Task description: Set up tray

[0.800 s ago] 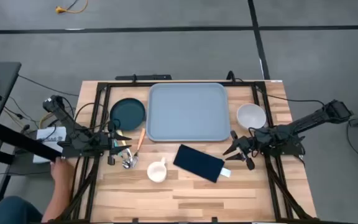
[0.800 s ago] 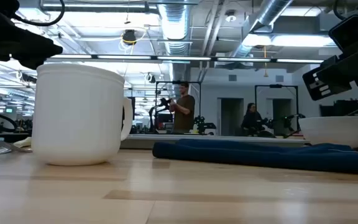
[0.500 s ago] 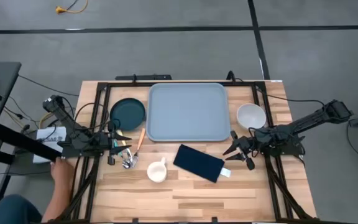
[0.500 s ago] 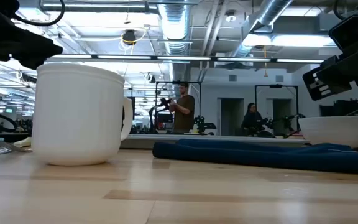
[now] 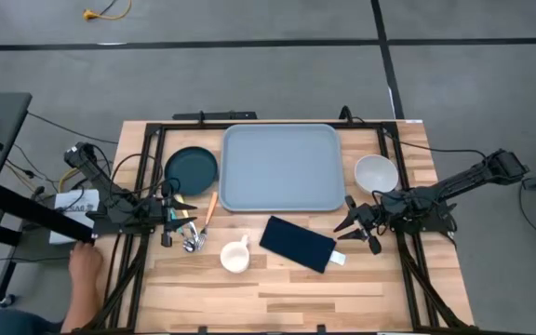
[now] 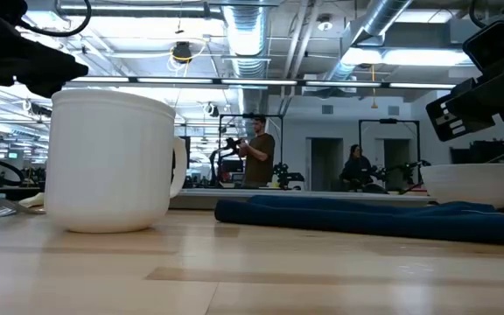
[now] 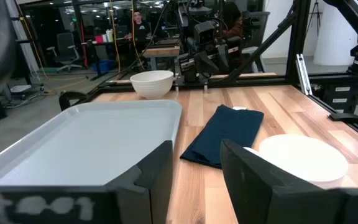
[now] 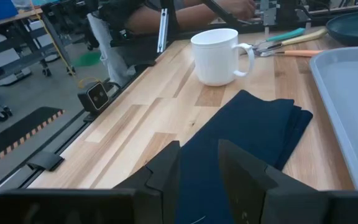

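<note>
Two grippers idle, tray (image 5: pixel 281 167) bare.
Left gripper (image 5: pixel 182 221) jaws spread, right gripper (image 5: pixel 350 229) jaws spread; not started, next likely plate (image 5: pixel 192 167) pickup.

The tray (image 5: pixel 281 168) is a large, light blue-grey plastic rectangle with rounded corners and a low raised rim. It lies flat on the wooden table, at the middle of the far half, with its long sides running left to right and its far edge close to the table's far edge. Nothing rests inside it; its smooth floor is bare. The left wrist view shows it (image 7: pixel 86 144) from the side, and the right wrist view catches one rim (image 8: pixel 347 106).
</note>
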